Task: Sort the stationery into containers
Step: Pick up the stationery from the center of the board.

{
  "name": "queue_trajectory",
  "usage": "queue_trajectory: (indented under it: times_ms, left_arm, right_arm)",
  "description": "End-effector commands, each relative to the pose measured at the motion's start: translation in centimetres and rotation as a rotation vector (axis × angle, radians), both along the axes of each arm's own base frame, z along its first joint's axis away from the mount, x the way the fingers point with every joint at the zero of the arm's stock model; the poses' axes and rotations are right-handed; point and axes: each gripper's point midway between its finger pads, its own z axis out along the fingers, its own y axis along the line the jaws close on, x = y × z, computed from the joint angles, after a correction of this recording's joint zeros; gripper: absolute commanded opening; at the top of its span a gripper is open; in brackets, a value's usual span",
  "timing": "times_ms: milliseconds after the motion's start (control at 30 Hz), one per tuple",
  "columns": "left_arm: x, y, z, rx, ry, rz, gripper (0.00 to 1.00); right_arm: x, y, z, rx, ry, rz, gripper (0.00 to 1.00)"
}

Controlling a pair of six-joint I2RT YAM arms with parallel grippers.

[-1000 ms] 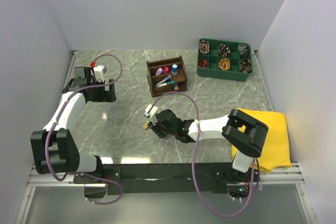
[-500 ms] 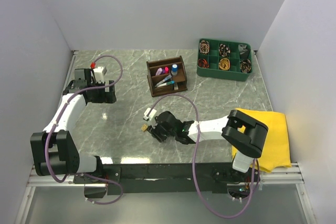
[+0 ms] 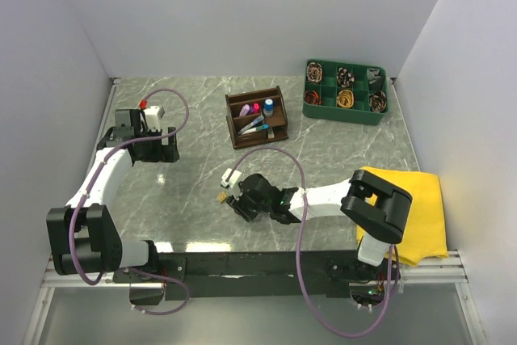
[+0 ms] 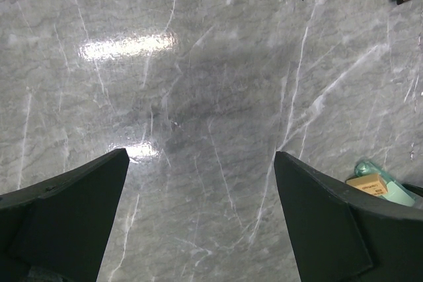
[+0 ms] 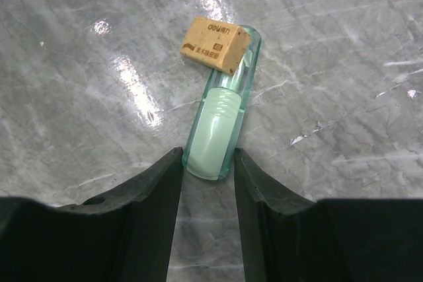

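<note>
While the left fingers (image 4: 66, 209) stay spread, the right fingers (image 5: 142, 203), drawn slightly back, sit loosely around the end of the teal marker (image 5: 218, 130).

Bright even light, all views sharp. White glare patches on the glossy bench (image 4: 125, 44) in both wrist views; soft shadow mid-frame in the left one.

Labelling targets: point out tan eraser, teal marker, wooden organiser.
tan eraser (image 5: 215, 45), right wrist view, top face.
teal marker (image 5: 213, 133), right wrist view, mid-barrel.
wooden organiser (image 3: 231, 123), top external view, left wall.
</note>
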Motion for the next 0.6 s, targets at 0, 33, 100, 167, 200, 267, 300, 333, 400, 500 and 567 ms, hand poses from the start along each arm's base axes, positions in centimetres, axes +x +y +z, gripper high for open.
queue_trajectory:
  times_ms: [0,33,100,167,200,267,300,333,400,500,567]
  left_arm:
    - [0.59,-0.11,1.28,-0.019,-0.055,0.007,1.00]
    - [0.55,-0.17,1.22,-0.020,-0.053,0.006,0.99]
    - [0.51,-0.17,1.26,-0.019,-0.055,0.005,0.99]
    - [0.51,-0.17,1.25,-0.019,-0.054,0.005,1.00]
    - [0.48,-0.17,1.19,-0.019,-0.052,0.005,1.00]
    - [0.49,-0.14,1.18,-0.018,-0.051,0.006,0.99]
    - [0.48,-0.10,1.19,-0.019,-0.052,0.009,1.00]
    - [0.40,-0.18,1.12,-0.020,-0.050,0.006,1.00]
    - [0.43,-0.24,1.06,-0.025,-0.048,0.007,0.99]
    - [0.40,-0.22,1.00,-0.023,-0.047,0.008,1.00]
    - [0.40,-0.27,0.99,-0.024,-0.045,0.006,1.00]
  right_arm:
    - [0.03,0.31,-0.62,0.005,0.012,-0.040,0.45]
    - [0.02,0.36,-0.81,0.002,0.015,-0.044,0.45]
    - [0.16,0.58,-0.80,0.006,0.020,-0.055,0.45]
    - [0.21,0.40,-1.27,-0.006,0.027,-0.068,0.40]
    - [0.24,0.44,-1.27,-0.003,0.032,-0.077,0.40]
    - [0.50,0.16,-1.54,-0.010,0.037,-0.113,0.41]
    - [0.48,0.33,-1.47,-0.001,0.048,-0.123,0.43]
    - [0.42,0.44,-1.46,0.004,0.053,-0.123,0.45]
    - [0.23,0.66,-1.41,0.014,0.072,-0.128,0.48]
    - [0.21,0.86,-1.34,0.021,0.082,-0.133,0.55]
    - [0.30,0.81,-1.56,0.014,0.081,-0.139,0.55]
